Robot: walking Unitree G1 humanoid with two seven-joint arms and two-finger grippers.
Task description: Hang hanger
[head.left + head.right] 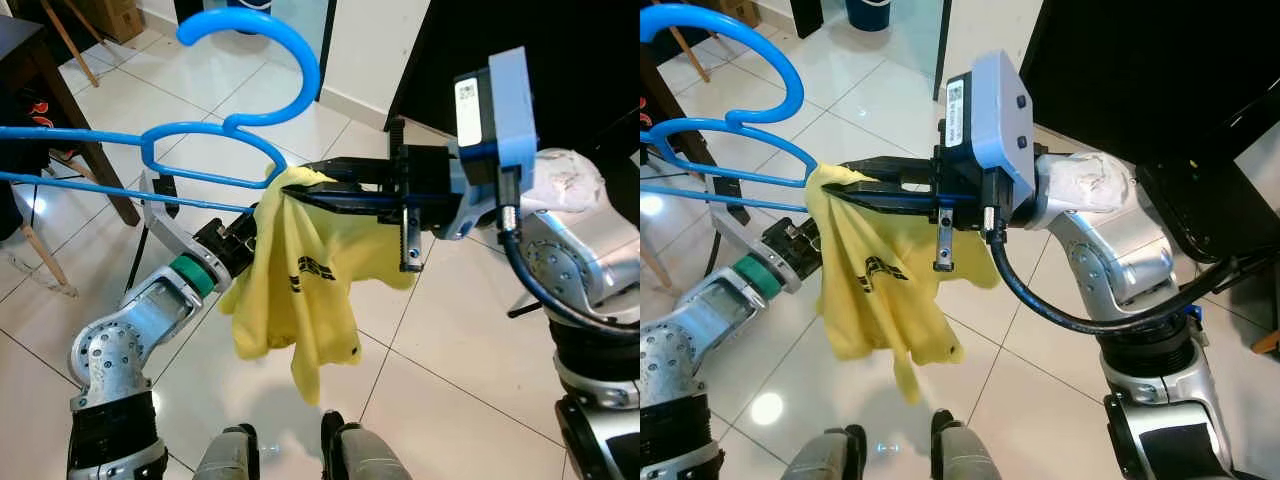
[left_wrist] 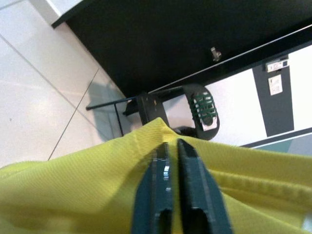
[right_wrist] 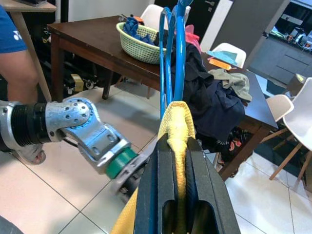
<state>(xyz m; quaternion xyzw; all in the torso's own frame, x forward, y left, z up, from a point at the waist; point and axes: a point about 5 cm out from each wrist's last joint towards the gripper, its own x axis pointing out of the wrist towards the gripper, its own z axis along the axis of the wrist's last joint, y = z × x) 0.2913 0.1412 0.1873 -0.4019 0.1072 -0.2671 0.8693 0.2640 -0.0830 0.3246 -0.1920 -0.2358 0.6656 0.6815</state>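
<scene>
We see white floor tiles under everything, and beyond our right claw a dark wooden table carrying a green basket of clothes and a heap of dark garments, with white chairs around it. A person in blue shorts stands by that table, cut off at the frame edge.

The yellow shirt hangs below both claws, one end bunched at the blue hanger. Our right claw is clamped narrow on the shirt's upper edge, the fabric pinched between its black fingers, and the hanger's loops rise just past its tips. The hanger's hook curves above that claw; its long bars run off the frame edge, so we cannot see their far ends.

Our left claw comes up from below the right one, its fingers nearly together with a yellow fold between them. From the head views its tips are hidden behind the shirt, so we cannot tell whether it also touches the hanger.
</scene>
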